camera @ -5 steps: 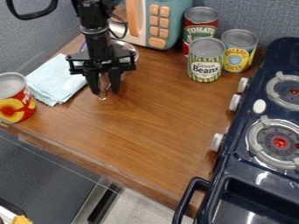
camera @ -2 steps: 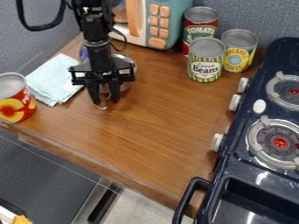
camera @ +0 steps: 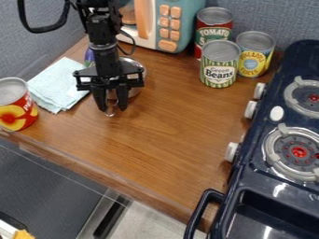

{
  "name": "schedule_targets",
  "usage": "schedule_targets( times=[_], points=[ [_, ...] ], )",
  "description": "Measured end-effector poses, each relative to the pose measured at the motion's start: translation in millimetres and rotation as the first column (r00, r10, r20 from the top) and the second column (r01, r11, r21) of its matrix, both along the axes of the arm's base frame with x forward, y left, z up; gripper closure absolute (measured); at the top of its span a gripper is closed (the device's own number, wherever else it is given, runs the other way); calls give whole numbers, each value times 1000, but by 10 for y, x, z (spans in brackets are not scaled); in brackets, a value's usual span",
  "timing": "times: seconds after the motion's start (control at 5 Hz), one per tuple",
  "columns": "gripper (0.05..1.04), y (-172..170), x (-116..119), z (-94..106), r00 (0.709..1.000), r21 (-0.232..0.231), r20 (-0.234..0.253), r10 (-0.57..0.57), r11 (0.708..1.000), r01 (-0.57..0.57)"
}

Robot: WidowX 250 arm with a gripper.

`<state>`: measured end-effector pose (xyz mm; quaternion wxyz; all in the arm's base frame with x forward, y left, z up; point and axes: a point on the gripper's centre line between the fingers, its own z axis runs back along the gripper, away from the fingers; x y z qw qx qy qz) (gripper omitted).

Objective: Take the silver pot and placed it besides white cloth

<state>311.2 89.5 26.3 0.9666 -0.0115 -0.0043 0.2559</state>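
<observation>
The black gripper hangs over the left part of the wooden counter, shut on the silver pot's handle, whose looped end pokes out between the fingers. Behind it stands the silver pot, largely hidden by the gripper, with its rim and right side showing. The folded cloth, a pale bluish white, lies flat just to the left of gripper and pot.
A peach can stands at the counter's left edge. A toy microwave is at the back, beside the tomato can, beans can and pineapple can. The dark stove borders the right. Something purple is behind the gripper.
Over the past second the gripper and the silver pot have come down together a short way toward the counter. The cloth and the cans have stayed where they were.
</observation>
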Motion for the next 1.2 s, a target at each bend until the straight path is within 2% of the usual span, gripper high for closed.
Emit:
schedule_targets(
  times=[0.2, 0.4, 0.6, 1.0, 1.2],
  points=[
    [581, 26, 19, 26, 1000, 12, -2, 0, 1000, 0],
    [282, 43, 20, 17, 1000, 22, -16, 7, 1000, -7],
    [76, 53, 31, 39, 1000, 25, -19, -9, 1000, 10],
    [83, 45, 26, 39, 1000, 26, -24, -13, 1000, 13],
    [83, -105, 17, 166, 997, 32, 9, -74, 997, 73]
  ],
)
